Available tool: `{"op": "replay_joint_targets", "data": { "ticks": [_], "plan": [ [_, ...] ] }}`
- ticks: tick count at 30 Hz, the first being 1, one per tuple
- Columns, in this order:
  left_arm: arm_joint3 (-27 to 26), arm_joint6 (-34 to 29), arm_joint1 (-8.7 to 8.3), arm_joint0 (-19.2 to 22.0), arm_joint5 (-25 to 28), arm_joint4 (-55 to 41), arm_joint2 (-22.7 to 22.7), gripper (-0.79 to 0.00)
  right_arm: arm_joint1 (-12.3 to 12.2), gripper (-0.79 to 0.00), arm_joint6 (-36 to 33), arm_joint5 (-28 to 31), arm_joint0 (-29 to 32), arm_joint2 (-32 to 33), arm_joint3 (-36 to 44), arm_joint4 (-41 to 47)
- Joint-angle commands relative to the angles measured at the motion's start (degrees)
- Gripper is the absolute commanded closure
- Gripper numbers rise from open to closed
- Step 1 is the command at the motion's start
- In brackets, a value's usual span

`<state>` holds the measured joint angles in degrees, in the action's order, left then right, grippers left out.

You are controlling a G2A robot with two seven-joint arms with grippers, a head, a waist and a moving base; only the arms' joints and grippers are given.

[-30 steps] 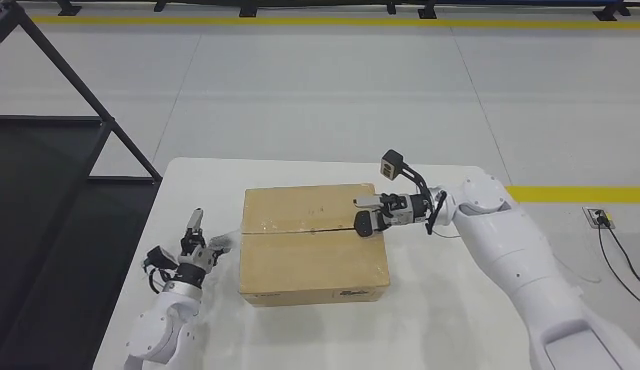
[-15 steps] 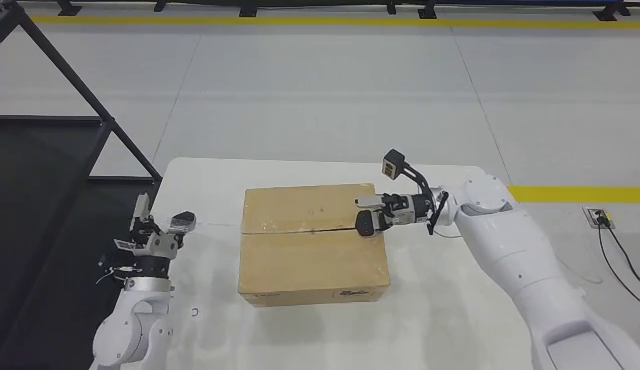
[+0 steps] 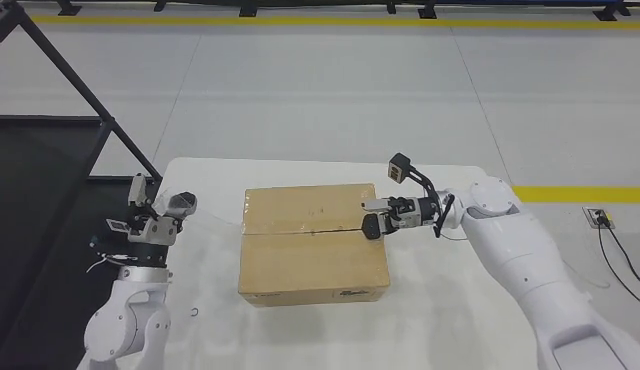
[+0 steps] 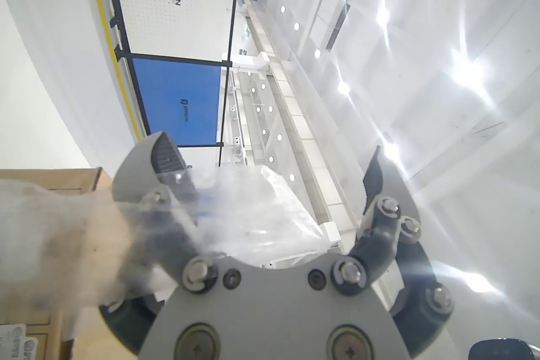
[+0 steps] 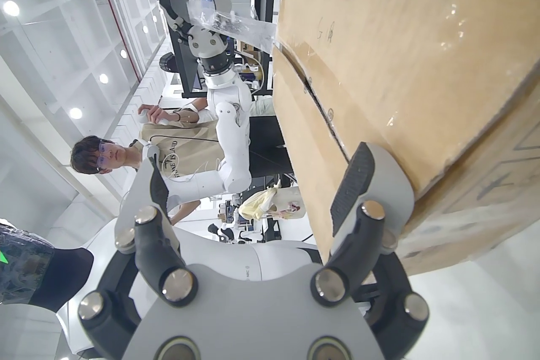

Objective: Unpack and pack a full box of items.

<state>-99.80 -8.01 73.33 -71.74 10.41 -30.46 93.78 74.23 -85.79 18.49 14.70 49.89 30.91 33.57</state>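
Closed brown cardboard box [image 3: 313, 242]: on white tabletop [image 3: 430, 315].
My left claw [image 3: 160, 200]: apart, clear tape strip [image 4: 261, 205] stuck on it.
My right claw [image 3: 368, 226]: apart, at box's edge.

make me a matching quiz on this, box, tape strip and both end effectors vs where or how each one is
Things: 1 cardboard box; 2 clear tape strip; 3 left end effector; 4 right end effector.
States: a open, at the box's right edge; b flaps shut; c raised, apart from the box's left side; d stretched from an end effector to the box.
Pairs: 1-b; 2-d; 3-c; 4-a.
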Motion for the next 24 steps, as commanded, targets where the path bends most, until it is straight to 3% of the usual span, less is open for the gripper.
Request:
{"op": "replay_joint_targets", "data": {
  "ticks": [1,11,24],
  "plan": [
    [-1.3,-0.4,0.03,-0.2,0.1,0.8,-0.5,-0.785,0.0,-0.785,0.0,0.0,0.0,0.0,-0.2,0.1],
    [-8.5,0.2,0.38,-0.5,-1.4,7.2,-5.9,-0.785,0.2,-0.785,0.7,0.7,-0.1,-0.2,-0.8,-0.1],
    [-7.9,2.3,1.67,6.3,-6.1,15.2,-18.2,-0.785,-0.2,-0.785,1.0,1.0,0.4,0.0,-0.1,-0.6]
  ]
}}
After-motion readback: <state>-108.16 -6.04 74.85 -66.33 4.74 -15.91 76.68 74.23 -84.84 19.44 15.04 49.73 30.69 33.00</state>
